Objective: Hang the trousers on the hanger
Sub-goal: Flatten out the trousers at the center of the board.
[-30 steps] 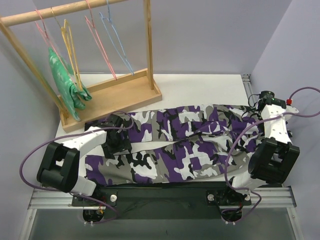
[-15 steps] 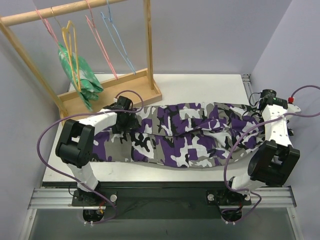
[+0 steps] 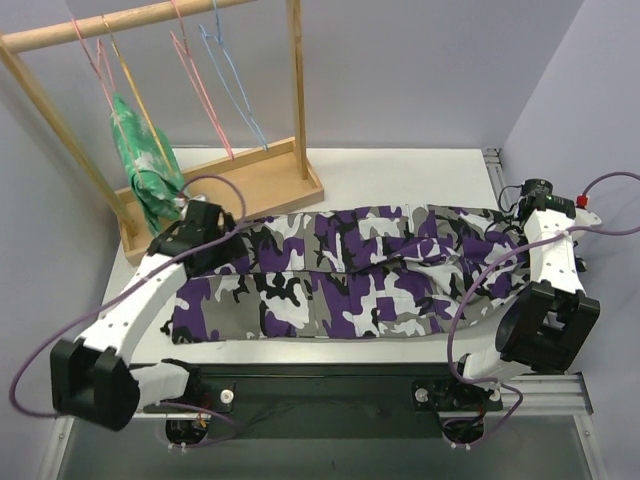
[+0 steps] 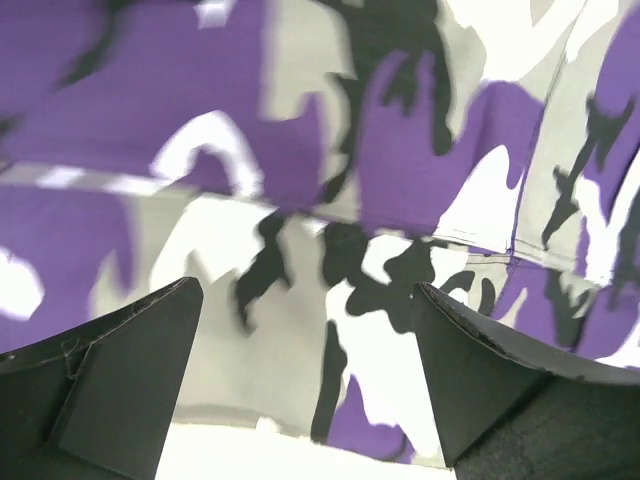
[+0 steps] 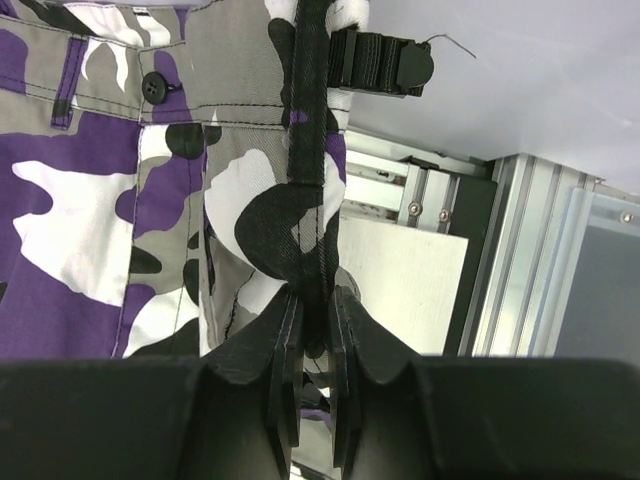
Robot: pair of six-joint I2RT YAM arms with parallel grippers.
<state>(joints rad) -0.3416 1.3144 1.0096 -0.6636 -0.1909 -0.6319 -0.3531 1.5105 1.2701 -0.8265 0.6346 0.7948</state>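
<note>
Top external hides the jaws: left gripper (image 4: 305,288) spread, right gripper (image 5: 312,330) clamping trousers (image 3: 350,280).

Purple, black, white, grey camouflage trousers (image 3: 370,272)

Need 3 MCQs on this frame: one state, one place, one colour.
1. The right gripper is: A wide open; B shut on the trousers; C shut on nothing.
2. The hanger is: A hung on the rack; B lying on the trousers; C under the trousers.
3. The garment on the rack is: A green; B red; C orange.
B: its fingers clamp the camouflage cloth. A: it hangs from the rack's top bar. A: green-and-white cloth hangs at the left.
</note>
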